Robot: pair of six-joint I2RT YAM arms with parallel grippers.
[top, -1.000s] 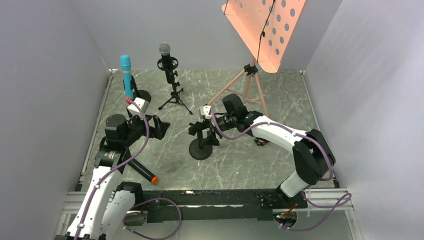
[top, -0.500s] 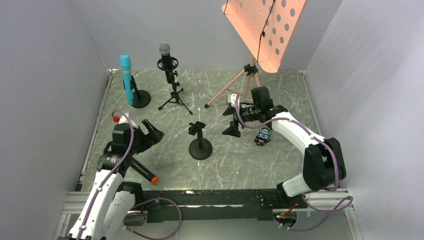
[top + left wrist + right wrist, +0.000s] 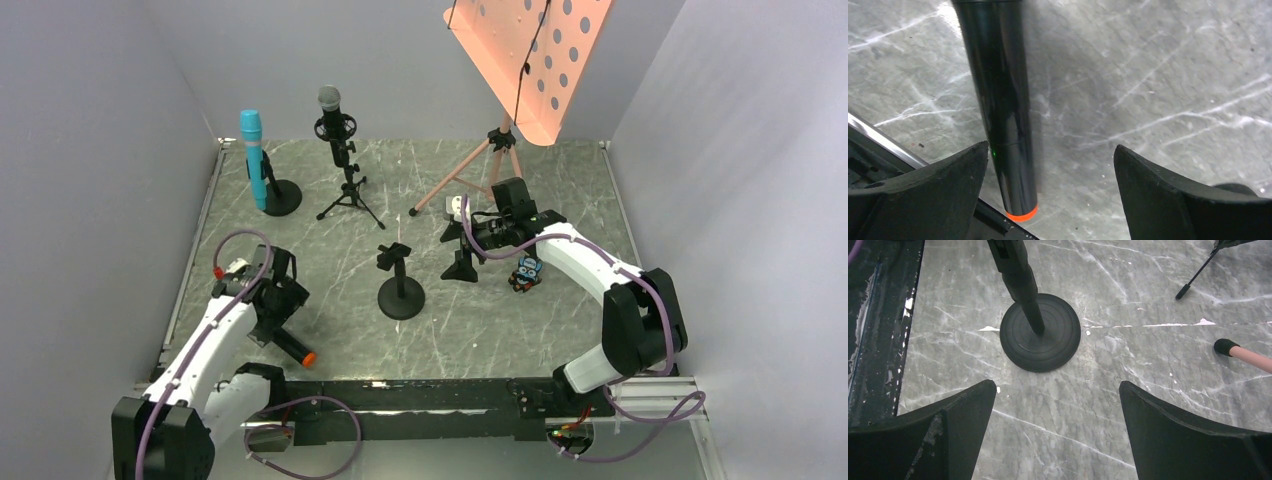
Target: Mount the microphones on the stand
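Note:
The black mic with the orange-red end lies flat on the table near the front left edge; it fills the left wrist view. My left gripper is open just above it, the mic close to one finger. An empty round-base stand stands mid-table, also in the right wrist view. My right gripper is open and empty, right of that stand. The teal-blue mic sits in its round-base stand at the back left. The black mic with silver mesh head sits on a tripod stand.
A pink music stand on a tripod stands at the back right, one leg foot in the right wrist view. A small colourful toy figure lies by my right arm. Grey walls close in on three sides; a black rail runs along the front.
My left gripper moved toward the front and down over the orange-ended mic. My right gripper pulled away from the middle stand to the right, then settled slightly left.

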